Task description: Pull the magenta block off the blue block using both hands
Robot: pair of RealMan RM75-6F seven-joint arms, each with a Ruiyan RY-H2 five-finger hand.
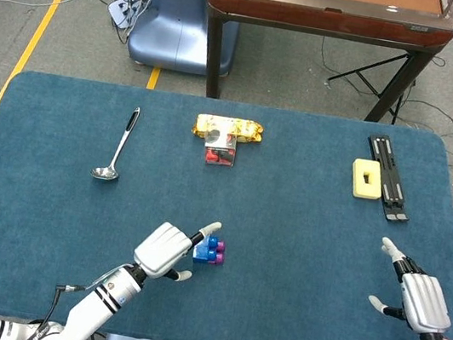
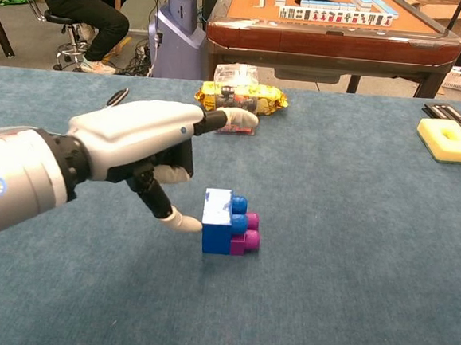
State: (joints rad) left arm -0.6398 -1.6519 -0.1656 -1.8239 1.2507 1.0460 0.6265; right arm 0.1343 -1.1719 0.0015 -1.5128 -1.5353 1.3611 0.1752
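Note:
The blue block (image 1: 202,252) (image 2: 218,220) lies on the table near the front middle, with the magenta block (image 1: 218,257) (image 2: 245,239) stuck to its right side. My left hand (image 1: 165,249) (image 2: 136,149) hovers right beside the blue block's left face, fingers spread, thumb tip at the block's lower left edge; it holds nothing. My right hand (image 1: 421,300) is far off at the table's right front corner, fingers apart and empty, seen only in the head view.
A metal spoon (image 1: 118,147) lies at the left. A yellow snack packet (image 1: 229,126) and a small red-and-black box (image 1: 220,147) sit at the back middle. A yellow sponge (image 1: 367,179) and a black strip (image 1: 388,176) lie at the back right.

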